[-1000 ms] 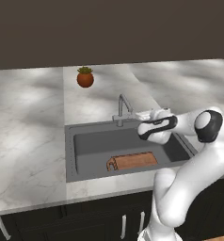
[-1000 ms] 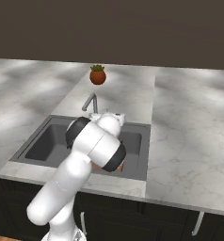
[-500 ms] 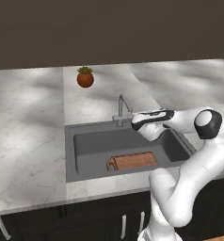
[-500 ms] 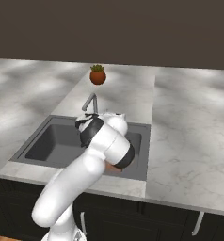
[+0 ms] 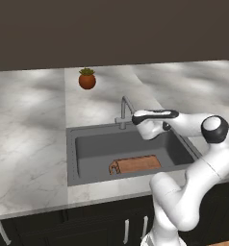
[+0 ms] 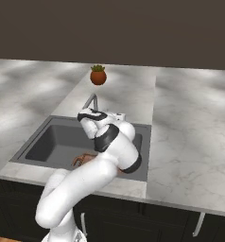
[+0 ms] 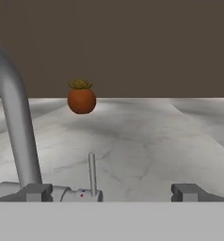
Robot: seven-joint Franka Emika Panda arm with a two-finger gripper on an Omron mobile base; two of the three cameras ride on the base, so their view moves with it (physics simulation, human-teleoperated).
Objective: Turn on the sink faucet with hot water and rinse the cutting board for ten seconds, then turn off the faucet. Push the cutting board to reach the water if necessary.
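Half of the cutting board [image 5: 135,166] hides behind the arm from the right; it lies lengthwise along the sink's [image 5: 73,158] front wall, handle leftward. Reaching level over the basin, the gripper [image 7: 111,192] is spread wide and empty at the sink faucet [image 5: 124,111], its lever [image 7: 92,174] upright.

support: white marble counter [image 5: 34,139] over dark cabinets [image 5: 63,226] | set into it: dark grey sink [image 5: 72,158], lighter rim | at the sink's back edge: grey sink faucet [image 5: 124,111], lever upright [image 7: 92,173] | on the basin floor, near the front wall: cutting board [image 5: 134,166] | behind the faucet, well apart: small round reddish-brown pot with a green plant [image 5: 87,79]
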